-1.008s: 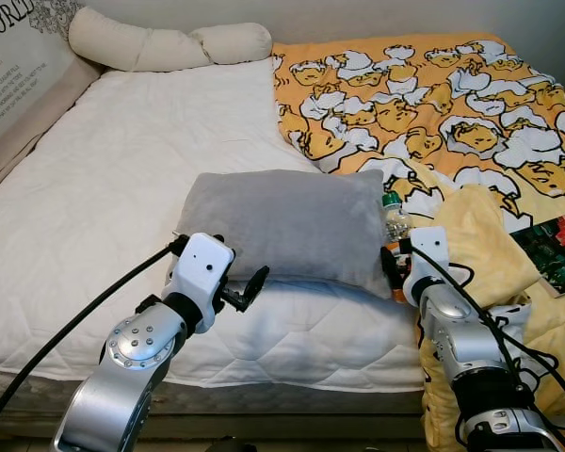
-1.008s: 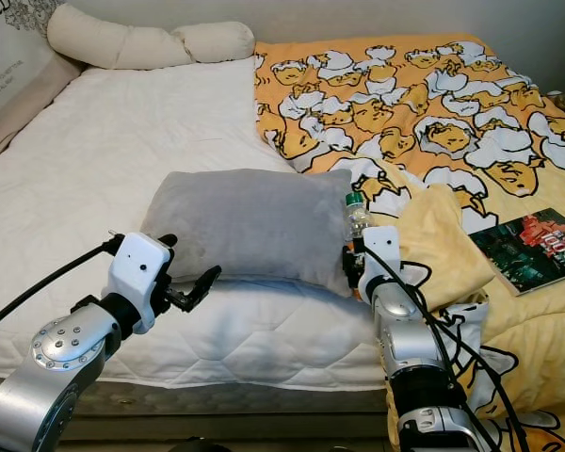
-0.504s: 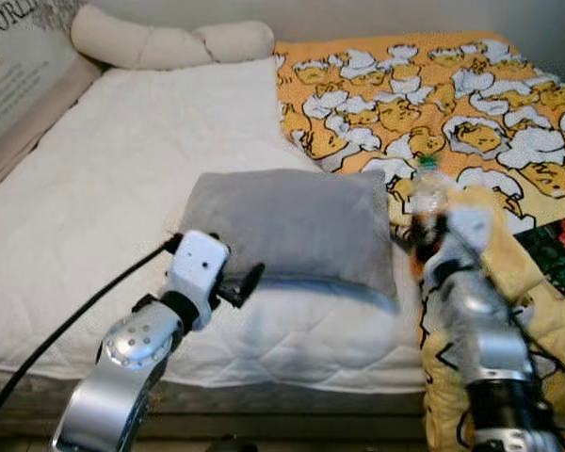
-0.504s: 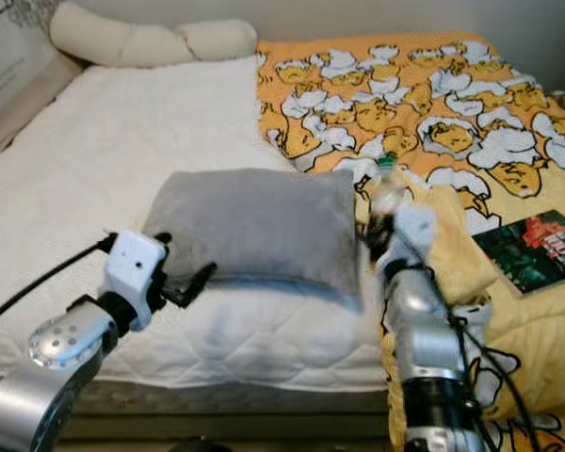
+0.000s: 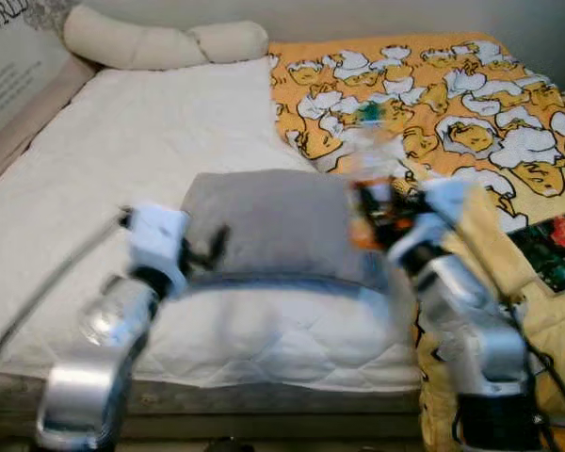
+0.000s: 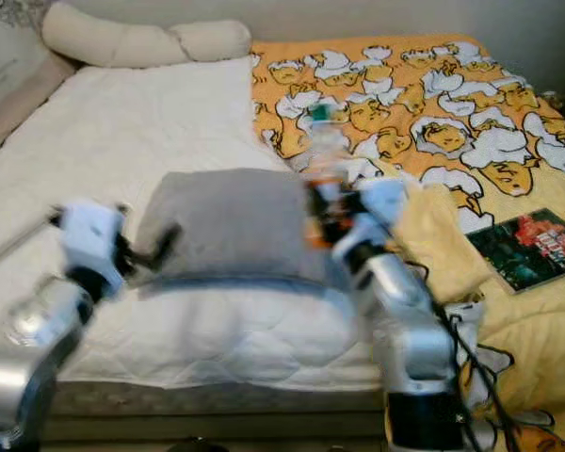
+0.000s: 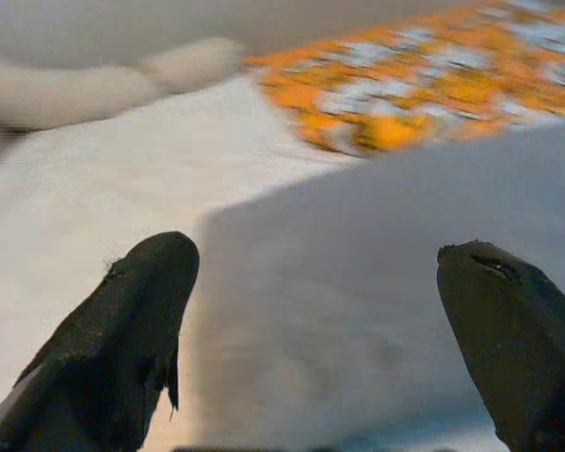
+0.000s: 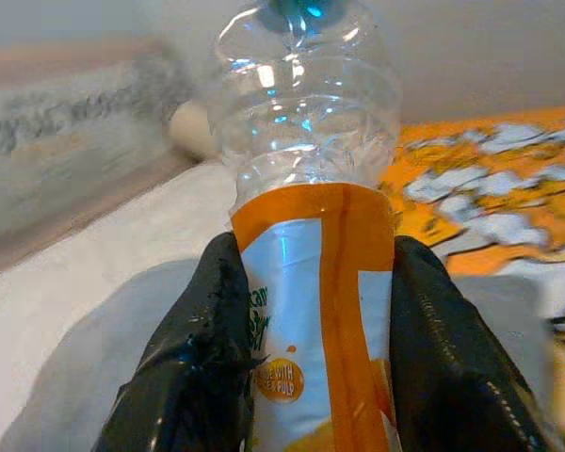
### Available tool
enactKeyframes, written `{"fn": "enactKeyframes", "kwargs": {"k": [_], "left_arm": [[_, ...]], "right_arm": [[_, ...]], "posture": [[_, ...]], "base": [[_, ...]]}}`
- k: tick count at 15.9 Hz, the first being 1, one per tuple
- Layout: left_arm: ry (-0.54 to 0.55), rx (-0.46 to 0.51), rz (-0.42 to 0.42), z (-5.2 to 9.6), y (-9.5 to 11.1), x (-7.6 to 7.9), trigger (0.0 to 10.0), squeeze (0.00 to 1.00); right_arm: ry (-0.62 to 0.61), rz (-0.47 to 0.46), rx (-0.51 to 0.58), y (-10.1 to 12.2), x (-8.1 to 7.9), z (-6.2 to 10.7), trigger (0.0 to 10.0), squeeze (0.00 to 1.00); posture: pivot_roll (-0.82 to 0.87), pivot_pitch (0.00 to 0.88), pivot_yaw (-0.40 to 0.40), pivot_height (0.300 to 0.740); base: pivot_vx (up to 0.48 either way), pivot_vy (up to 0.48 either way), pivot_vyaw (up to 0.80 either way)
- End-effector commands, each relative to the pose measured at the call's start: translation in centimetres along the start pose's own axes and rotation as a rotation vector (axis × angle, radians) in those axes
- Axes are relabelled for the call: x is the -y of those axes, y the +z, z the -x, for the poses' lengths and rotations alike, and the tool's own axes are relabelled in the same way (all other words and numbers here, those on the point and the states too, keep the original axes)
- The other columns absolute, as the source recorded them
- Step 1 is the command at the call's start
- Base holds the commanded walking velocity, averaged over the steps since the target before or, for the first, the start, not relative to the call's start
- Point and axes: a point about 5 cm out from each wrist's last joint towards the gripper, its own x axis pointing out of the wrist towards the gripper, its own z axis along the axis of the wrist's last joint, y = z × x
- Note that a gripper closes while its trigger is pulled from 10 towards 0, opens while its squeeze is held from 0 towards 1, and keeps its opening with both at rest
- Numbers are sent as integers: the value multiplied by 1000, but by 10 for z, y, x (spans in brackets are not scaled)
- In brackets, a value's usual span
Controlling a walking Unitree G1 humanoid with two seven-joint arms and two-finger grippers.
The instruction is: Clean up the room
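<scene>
Head views, blurred: right gripper [image 5: 372, 202] holds a plastic bottle [image 5: 369, 165] upright above the grey pillow [image 5: 273, 226] on the bed [image 5: 122, 160]; left gripper [image 5: 207, 254] at pillow's left edge. L wrist: 2 fingers [image 7: 122, 330] spread wide, pillow between. R wrist: fingers [image 8: 198, 358] clamp the orange-label bottle.

- Right gripper [image 8: 306, 348], clamped on the bottle [image 8: 309, 235], is now up off the bed and left of its earlier spot, over the grey pillow's [image 5: 273, 221] right end.
- Left gripper [image 5: 212, 250] has shifted left, fingers spread at the pillow's left edge.
- Both arms now blurred.
</scene>
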Motion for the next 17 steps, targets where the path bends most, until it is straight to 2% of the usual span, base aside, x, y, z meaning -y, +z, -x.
{"fn": "enactKeyframes", "kwargs": {"k": [1, 3, 5, 7, 9, 10, 11, 14, 17], "left_arm": [[90, -47, 10, 0, -10, -13, 10000, 0], [221, -33, -16, -2, -15, -27, 10000, 0], [192, -46, 6, -2, -17, -23, 10000, 0], [123, -63, -52, 2, -18, -10, 10000, 0], [95, -48, -108, 6, -18, 3, 10000, 0], [95, -52, -102, 8, -20, 3, 10000, 0], [124, -82, -62, 9, -26, -1, 10000, 0], [137, -102, -80, 16, -27, 0, 10000, 0], [132, -92, -80, 17, -23, 0, 10000, 0]], "right_arm": [[17, -2, -19, -4, -8, -2, 10000, 0], [53, 8, -79, -17, -25, -4, 10000, 0], [20, 16, -133, -29, -27, -2, 10000, 0], [-16, 10, -179, -38, -20, 8, 10000, 0], [-2, 8, -200, -32, -10, 21, 10000, 0], [5, 9, -200, -28, -9, 24, 10000, 0], [-3, -9, -196, -26, -6, 25, 10000, 0], [-109, -96, -206, -32, 14, 40, 10000, 0], [-90, -142, -235, -40, 10, 45, 10000, 0]], "posture": [[-92, 0, 65, 740], [-107, 0, 62, 740], [-106, 0, 55, 740], [-89, 0, 41, 740], [-78, 0, 28, 740], [-89, 0, 24, 740], [-97, 0, 25, 740], [-77, 0, 36, 740], [-80, 0, 35, 740]], "base": [[0, 0, 800], [0, 0, 800], [0, 0, 800], [0, 0, 800], [0, 0, 800], [0, 0, 800], [0, 0, 800], [0, 0, 800], [0, 0, 800]]}}
